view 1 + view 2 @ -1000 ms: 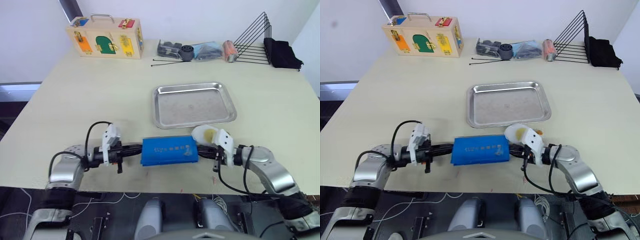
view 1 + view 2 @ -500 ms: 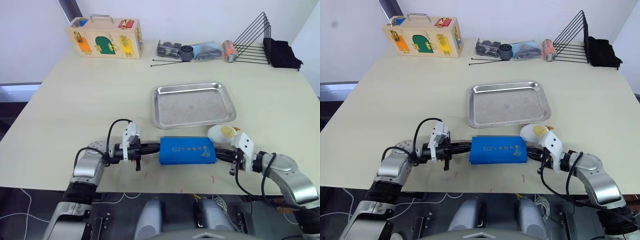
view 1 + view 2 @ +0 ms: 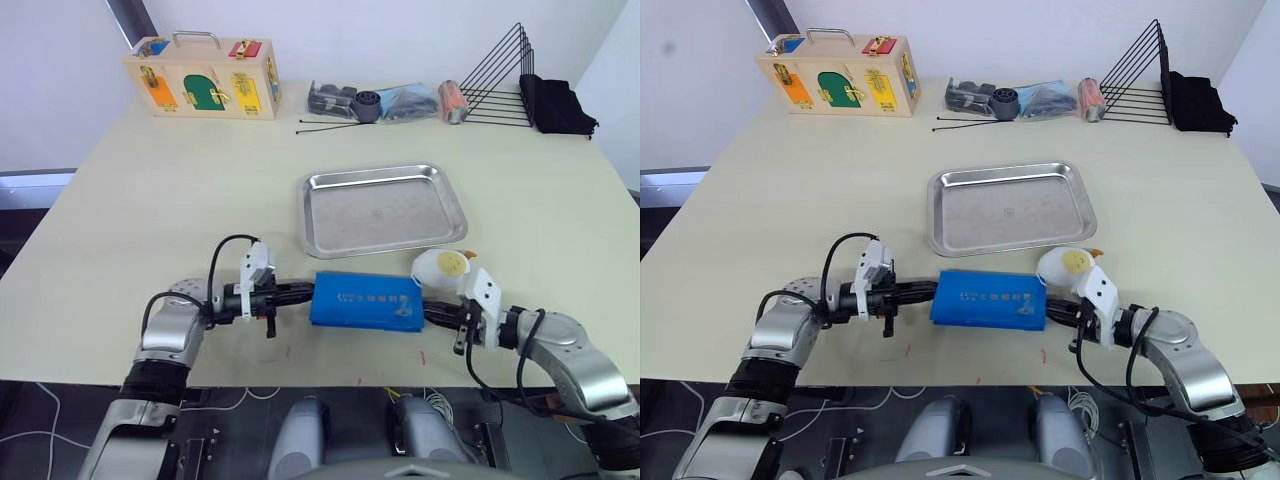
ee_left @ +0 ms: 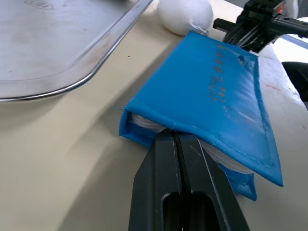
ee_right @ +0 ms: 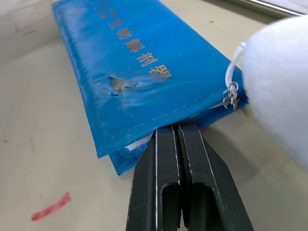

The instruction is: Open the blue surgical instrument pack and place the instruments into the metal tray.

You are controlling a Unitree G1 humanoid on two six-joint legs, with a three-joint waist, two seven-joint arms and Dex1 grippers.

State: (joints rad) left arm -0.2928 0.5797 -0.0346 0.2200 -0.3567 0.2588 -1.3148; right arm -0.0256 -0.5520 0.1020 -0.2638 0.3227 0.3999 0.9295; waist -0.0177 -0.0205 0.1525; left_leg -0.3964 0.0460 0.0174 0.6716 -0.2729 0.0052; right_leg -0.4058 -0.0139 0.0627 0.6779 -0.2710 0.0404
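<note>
The near strip of the cream tabletop (image 3: 150, 200) is occupied by the flat blue fabric pouch (image 3: 365, 301), flanked closely at its two short ends by the left gripper (image 4: 174, 139) and right gripper (image 5: 174, 129). Passage beyond it is narrowed by the shallow shiny steel tray (image 3: 381, 208) and a white ball-like object (image 3: 441, 266). Broad open surface is left on both outer sides.

Instruments not visible, pack (image 3: 365, 301) closed. Outer lettering legible up close. Left hand (image 4: 173, 139) and right hand (image 5: 175, 131) fingertips hidden under pack's end seams.
</note>
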